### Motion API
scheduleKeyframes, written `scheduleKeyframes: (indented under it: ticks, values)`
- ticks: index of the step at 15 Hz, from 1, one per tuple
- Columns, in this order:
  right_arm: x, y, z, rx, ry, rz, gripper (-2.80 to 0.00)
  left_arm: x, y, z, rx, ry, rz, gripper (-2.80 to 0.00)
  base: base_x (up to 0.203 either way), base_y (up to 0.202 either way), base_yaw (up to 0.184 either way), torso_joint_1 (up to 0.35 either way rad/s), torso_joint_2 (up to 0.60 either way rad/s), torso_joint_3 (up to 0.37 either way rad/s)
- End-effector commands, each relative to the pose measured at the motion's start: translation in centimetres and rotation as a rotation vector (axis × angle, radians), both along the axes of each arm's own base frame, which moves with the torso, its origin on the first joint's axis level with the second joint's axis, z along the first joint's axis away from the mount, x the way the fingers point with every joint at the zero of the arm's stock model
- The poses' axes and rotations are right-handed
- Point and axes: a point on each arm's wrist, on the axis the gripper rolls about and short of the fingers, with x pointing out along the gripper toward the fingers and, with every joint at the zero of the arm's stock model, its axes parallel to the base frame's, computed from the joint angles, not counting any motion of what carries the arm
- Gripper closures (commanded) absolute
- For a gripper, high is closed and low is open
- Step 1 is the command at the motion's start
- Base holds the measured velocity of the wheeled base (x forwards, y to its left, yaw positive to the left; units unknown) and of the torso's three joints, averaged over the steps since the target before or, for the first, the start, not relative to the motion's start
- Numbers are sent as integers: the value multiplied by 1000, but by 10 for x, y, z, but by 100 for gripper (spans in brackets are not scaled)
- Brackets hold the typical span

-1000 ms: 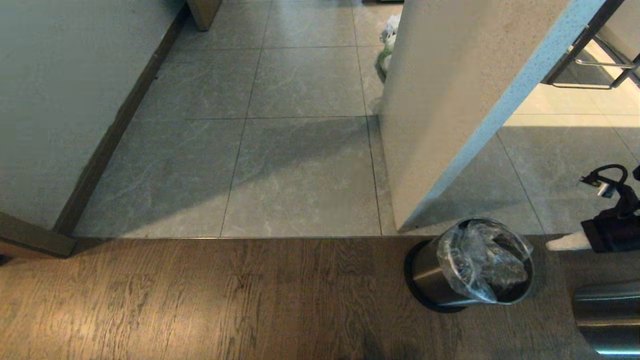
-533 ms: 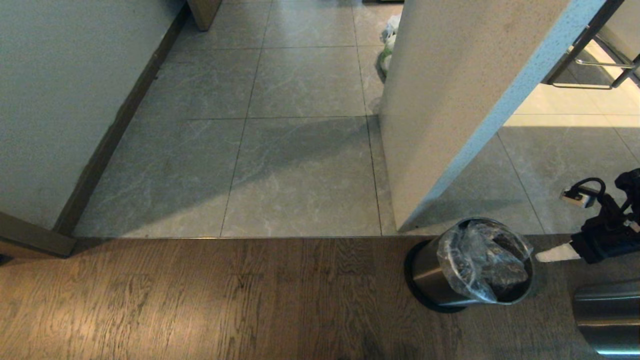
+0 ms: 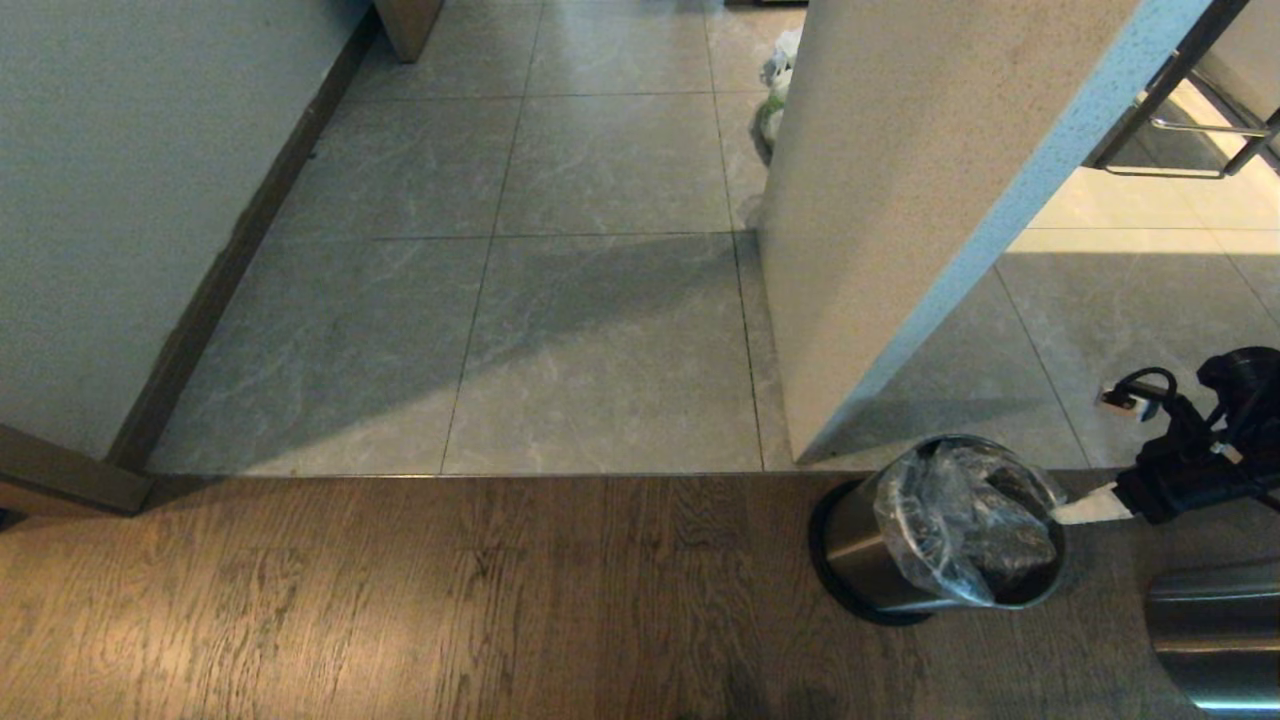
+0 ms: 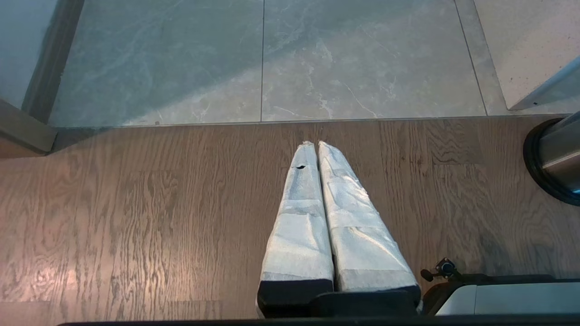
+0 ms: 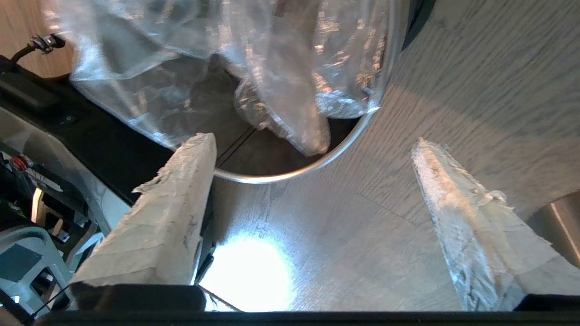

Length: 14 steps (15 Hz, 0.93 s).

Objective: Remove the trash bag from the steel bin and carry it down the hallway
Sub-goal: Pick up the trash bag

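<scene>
Steel bin [image 3: 940, 545]: stands on the wood floor [image 3: 400, 600] at the edge of the tiles, just by the corner of a pale wall [image 3: 900, 200].
Bag: the clear trash bag [image 3: 950, 520] is not yet out; it lies crumpled inside the bin, one flap draped over the rim.
Just changed: the right gripper [image 5: 312, 149] has moved in from the bin's right side and spread its fingers wide apart; a second ago it sat farther off.
Meaning: it looks ready to close on the loose plastic at the rim; nothing is gripped yet.
Left gripper [image 4: 316, 145]: parked over the wood floor, fingers pressed together, empty.
Nearby: a larger steel cylinder [image 3: 1215, 635] sits just beside the bin, close to the working arm.
Way ahead: the tiled hallway [image 3: 600, 300] is beyond, with a white-green bag [image 3: 775, 90] by the wall's far corner.
</scene>
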Motion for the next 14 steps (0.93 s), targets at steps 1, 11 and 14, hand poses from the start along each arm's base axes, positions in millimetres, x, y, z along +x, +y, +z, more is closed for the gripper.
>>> scheduleKeyframes:
  ticks: [1,11,14]
  values:
    - [5,-3,-14,24,32,0,-280,0,0,0,0,0,0,0,0,0,0,0,0,0]
    - [19,9,-18,100,0,55,-280,0,0,0,0,0,0,0,0,0,0,0,0,0]
    - [21,12,-16,123,-17,70,-280,0,0,0,0,0,0,0,0,0,0,0,0,0]
